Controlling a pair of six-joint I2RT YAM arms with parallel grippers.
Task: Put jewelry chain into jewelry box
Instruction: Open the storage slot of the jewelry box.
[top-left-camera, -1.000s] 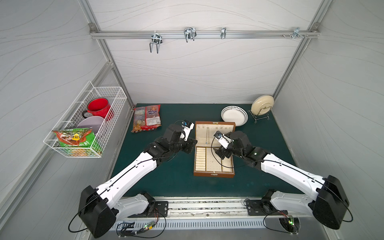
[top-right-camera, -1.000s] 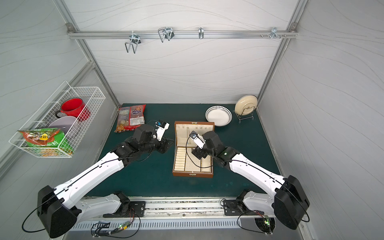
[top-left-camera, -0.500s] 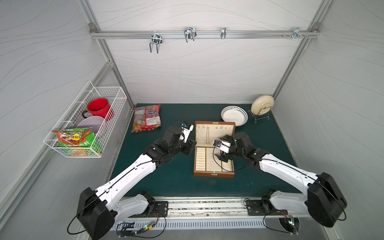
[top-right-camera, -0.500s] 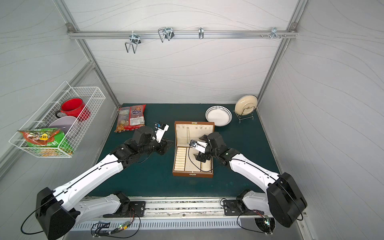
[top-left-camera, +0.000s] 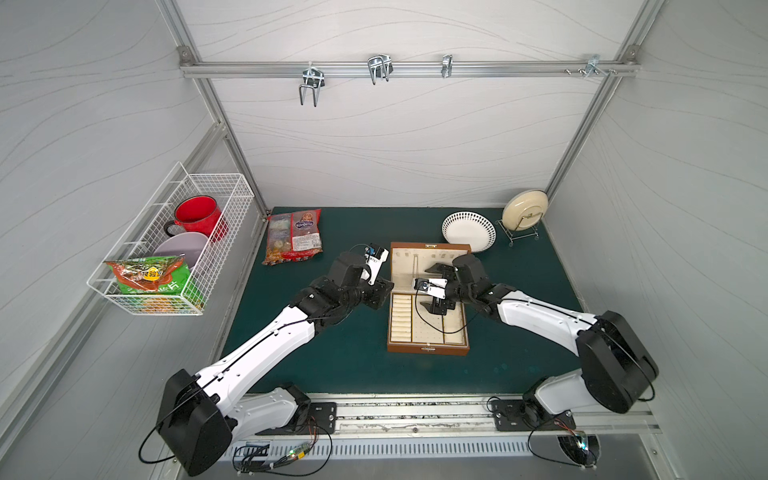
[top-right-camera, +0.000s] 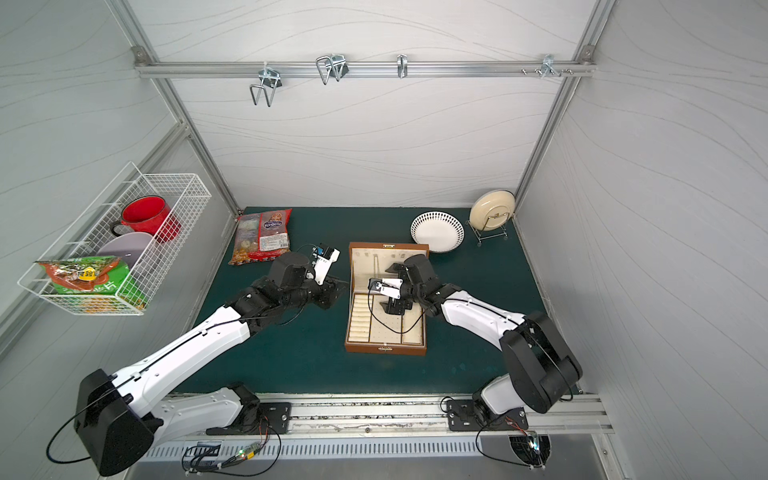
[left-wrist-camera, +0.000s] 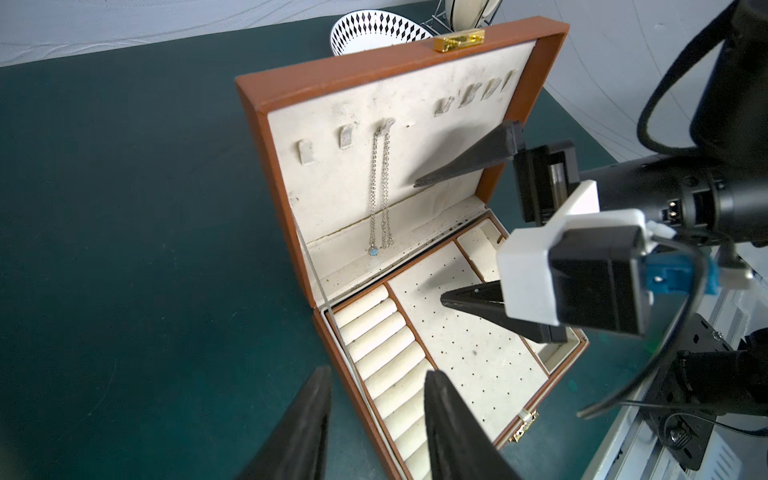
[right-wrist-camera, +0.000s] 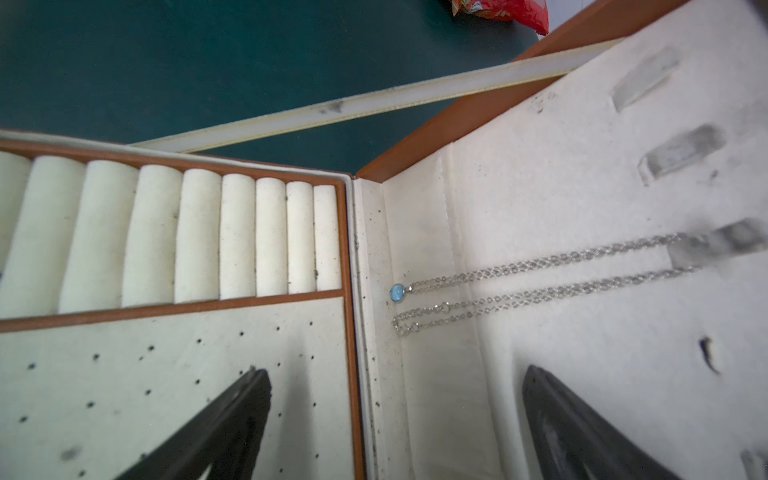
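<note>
Here the jewelry box (top-left-camera: 429, 309) is seen open at the centre of the green mat (top-left-camera: 357, 357) in both top views, its lid raised toward the back wall. In the left wrist view the chain (left-wrist-camera: 381, 189) is hung from a small hook in the upper middle of the lid's cream lining, its two strands dropped straight down to a blue bead just above the hinge. The right gripper (left-wrist-camera: 428, 239) is held inside the open box with its jaws spread wide, one finger (left-wrist-camera: 469, 160) before the lid lining and the other over the dotted panel; nothing is gripped, and the chain is left apart from both. The left gripper (left-wrist-camera: 376, 424) is seen at the lower edge of that view, partly open and empty, over the box's near corner by the ring rolls (left-wrist-camera: 386, 353). A snack bag (top-left-camera: 294, 236) and a patterned plate (top-left-camera: 468, 231) are placed farther back on the mat.
</note>
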